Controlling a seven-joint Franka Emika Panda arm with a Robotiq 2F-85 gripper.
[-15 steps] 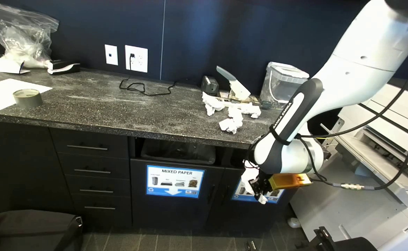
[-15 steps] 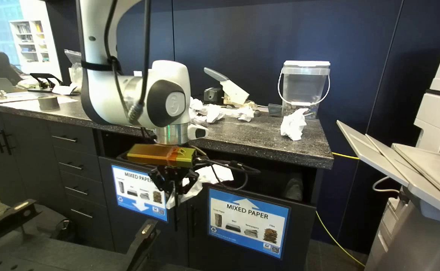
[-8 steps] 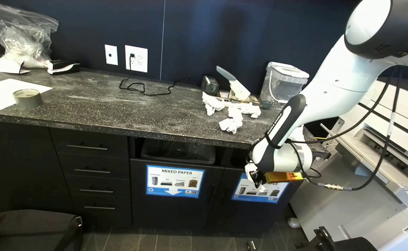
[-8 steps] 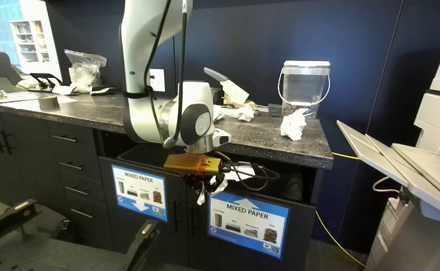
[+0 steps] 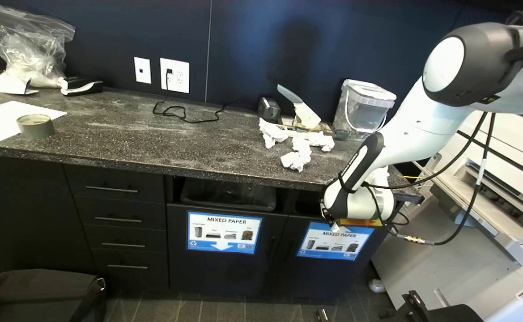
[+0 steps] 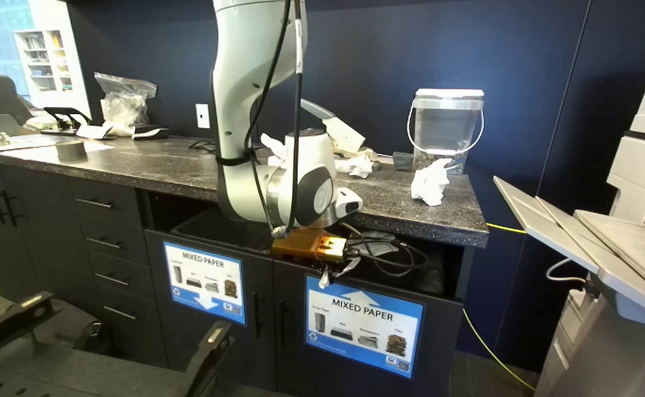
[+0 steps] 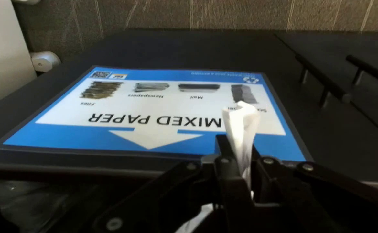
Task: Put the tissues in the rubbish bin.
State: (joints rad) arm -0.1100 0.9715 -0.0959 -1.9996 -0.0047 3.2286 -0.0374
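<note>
In an exterior view, two blue-and-white labels (image 5: pixel 224 232), four drawers (image 5: pixel 120 208), one bucket (image 5: pixel 365 107), one clear plastic bag (image 5: pixel 31 51) and one roll of tape (image 5: pixel 36 128) are showing; at least three crumpled white tissues (image 5: pixel 298 156) are lying on the counter (image 5: pixel 176 147), their overlap preventing an exact count, and the arm (image 5: pixel 404 147) is hiding part of the counter's end. In an exterior view, one tissue (image 6: pixel 431 183) is resting apart from the clump, in front of the bucket, while the arm is covering some of the others; one further tissue (image 6: pixel 325 278) is hanging at the front of the rubbish bin (image 6: pixel 438 325), its end overlapping the upper edge of one label, and the bin's inside is appearing too dark to make out. In the wrist view, one label is showing upside down, with two door handles (image 7: pixel 322 78), one running off the right edge; the gripper (image 7: pixel 239 149) is pinching the hanging tissue and hiding its middle, the tip sticking out.
</note>
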